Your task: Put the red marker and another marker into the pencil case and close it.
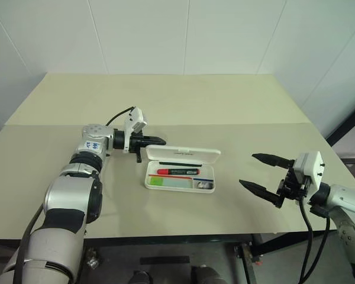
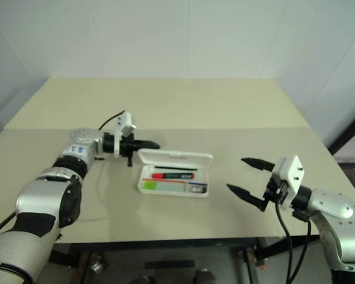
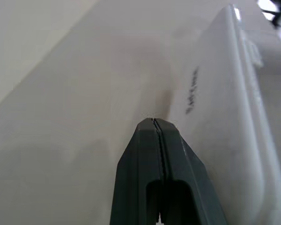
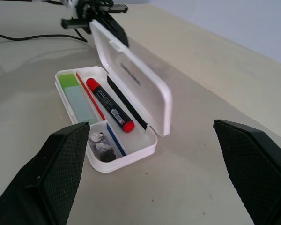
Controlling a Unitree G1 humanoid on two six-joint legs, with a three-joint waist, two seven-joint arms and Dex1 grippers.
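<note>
open pencil case (image 2: 174, 173), red marker (image 2: 173, 176) inside

walls (image 1: 183, 35): white panels | table (image 1: 165, 100): beige top, dark frame | light: even

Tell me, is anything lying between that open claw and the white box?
Nothing: bare table separates the right gripper from the pencil case, in both head views.

A wide, pale beige tabletop (image 1: 183, 100) (one faint seam running across it) stands before plain white wall panels (image 1: 183, 35).
</note>
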